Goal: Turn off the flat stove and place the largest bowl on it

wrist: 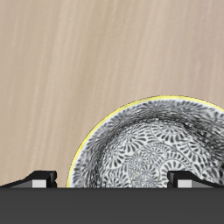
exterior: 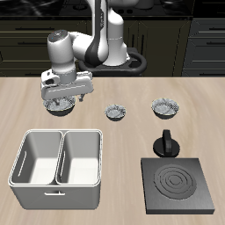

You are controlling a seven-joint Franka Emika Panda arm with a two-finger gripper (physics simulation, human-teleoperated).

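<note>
A: Where's the gripper (exterior: 60,98) at?

B: Down over the largest bowl (exterior: 60,106), far back corner of the table (exterior: 114,132), well apart from the flat stove (exterior: 178,184). In the wrist view the fingertips (wrist: 41,178) sit spread on either side of the bowl (wrist: 150,144), straddling the rim. Jaws apart, nothing clamped yet, as far as the pics show.

A: Why straddle it?

B: Prob. lining up for a rim pinch; a shallow bowl gives no other grip. Contact w/ the rim can't be told.

A: Stove status?

B: Coil rings look dark, not red, and the knob (exterior: 166,145) stands at the stove's back edge. So it reads as off already, but that's a judgement.

A: Room to move?

B: Two smaller bowls, the tiny bowl (exterior: 115,111) and the mid-sized bowl (exterior: 164,107), sit in the same back row. The white bin (exterior: 58,167) sits nearer the front, beside the stove. A lift, then a diagonal carry above the small bowls and the knob, looks open. Stove is near the front edge, so placement needs care.
</note>
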